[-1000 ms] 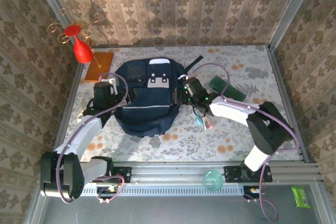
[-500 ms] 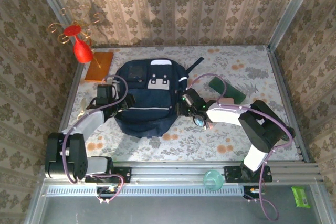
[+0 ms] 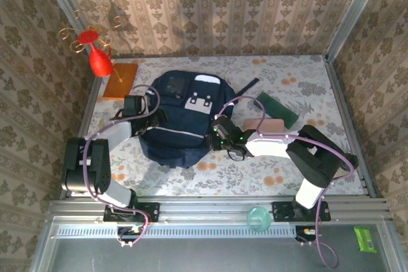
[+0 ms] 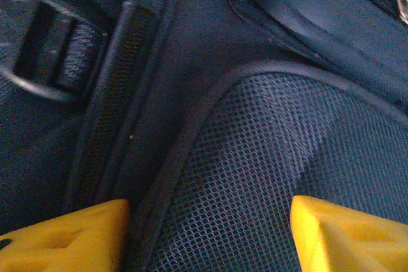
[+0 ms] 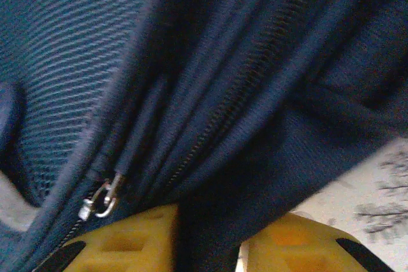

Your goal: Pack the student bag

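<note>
The student bag (image 3: 182, 116), dark navy with a grey-white front patch, lies flat in the middle of the table. My left gripper (image 3: 145, 119) presses against its left side. In the left wrist view it (image 4: 210, 221) is open, its yellow fingers (image 4: 70, 234) wide apart over the bag's mesh panel (image 4: 255, 157). My right gripper (image 3: 215, 135) is at the bag's right edge. Seen from the right wrist, that gripper (image 5: 207, 234) is shut on a fold of navy fabric, beside a silver zipper pull (image 5: 102, 200).
A red vase (image 3: 99, 58) and an orange board (image 3: 121, 79) stand at the back left. A dark green flat item (image 3: 275, 109) and a pink item (image 3: 262, 124) lie to the right of the bag. A teal cup (image 3: 257, 218) sits on the front rail.
Both grippers have moved in against the bag's sides. The right jaws have narrowed onto a fold of fabric. The bag's top has swung to the right.
</note>
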You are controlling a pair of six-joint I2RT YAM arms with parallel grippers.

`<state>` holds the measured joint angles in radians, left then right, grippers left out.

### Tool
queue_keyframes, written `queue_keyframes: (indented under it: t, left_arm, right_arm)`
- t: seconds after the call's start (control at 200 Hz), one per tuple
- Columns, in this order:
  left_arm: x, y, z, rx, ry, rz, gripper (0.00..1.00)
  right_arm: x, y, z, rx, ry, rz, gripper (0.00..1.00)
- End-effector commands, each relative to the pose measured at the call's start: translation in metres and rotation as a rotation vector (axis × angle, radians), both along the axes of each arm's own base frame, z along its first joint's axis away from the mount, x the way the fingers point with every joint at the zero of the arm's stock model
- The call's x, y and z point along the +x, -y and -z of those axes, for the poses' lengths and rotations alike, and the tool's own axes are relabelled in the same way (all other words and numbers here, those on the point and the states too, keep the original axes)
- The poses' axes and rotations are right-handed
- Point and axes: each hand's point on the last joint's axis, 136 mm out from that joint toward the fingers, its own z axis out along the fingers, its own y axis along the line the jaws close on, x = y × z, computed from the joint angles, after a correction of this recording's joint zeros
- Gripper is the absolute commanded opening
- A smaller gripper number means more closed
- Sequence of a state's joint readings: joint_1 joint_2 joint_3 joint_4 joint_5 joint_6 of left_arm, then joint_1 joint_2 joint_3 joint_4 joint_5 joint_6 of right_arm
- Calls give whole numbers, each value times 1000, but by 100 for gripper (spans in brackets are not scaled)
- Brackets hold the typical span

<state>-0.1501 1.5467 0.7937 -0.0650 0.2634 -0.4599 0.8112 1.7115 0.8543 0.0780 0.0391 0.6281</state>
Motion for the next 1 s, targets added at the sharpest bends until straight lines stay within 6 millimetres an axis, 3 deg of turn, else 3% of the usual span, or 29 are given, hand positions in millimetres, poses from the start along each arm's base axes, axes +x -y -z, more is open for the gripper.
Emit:
queue_keyframes:
  t: [0.0,0.1,0.175,0.325,0.425,0.56,0.66,0.78,0.865,0.93,0.995]
  left_arm:
    - [21,28,-6,-69,9,69,68]
    - [47,31,-5,-62,11,62,69]
    - [70,32,-11,-57,30,57,69]
    - [109,19,-45,-4,127,18,72]
    - [115,1,-66,61,183,-45,74]
    - [85,-5,-83,58,225,-95,76]
    - [45,15,-82,5,209,-58,76]
    - [-4,31,-67,18,160,-17,76]
    - [-28,27,-60,36,141,-26,77]
    - [-39,29,-53,13,130,-19,77]
    - [-46,39,-46,-39,99,14,76]
  right_arm:
    - [-15,-50,-31,164,12,-177,31]
    - [-16,-63,-41,156,15,-262,36]
    - [-15,-61,-48,97,30,-308,41]
    - [2,-17,-65,-94,114,-270,52]
    - [23,17,-81,-97,146,-184,57]
    - [64,69,-87,-56,129,29,64]
    - [92,105,-80,-64,98,160,66]
    - [115,144,-65,-125,60,272,70]
    - [122,150,-52,-80,4,290,73]
    - [124,141,-42,-16,-28,271,80]
    - [125,127,-34,52,-55,236,79]
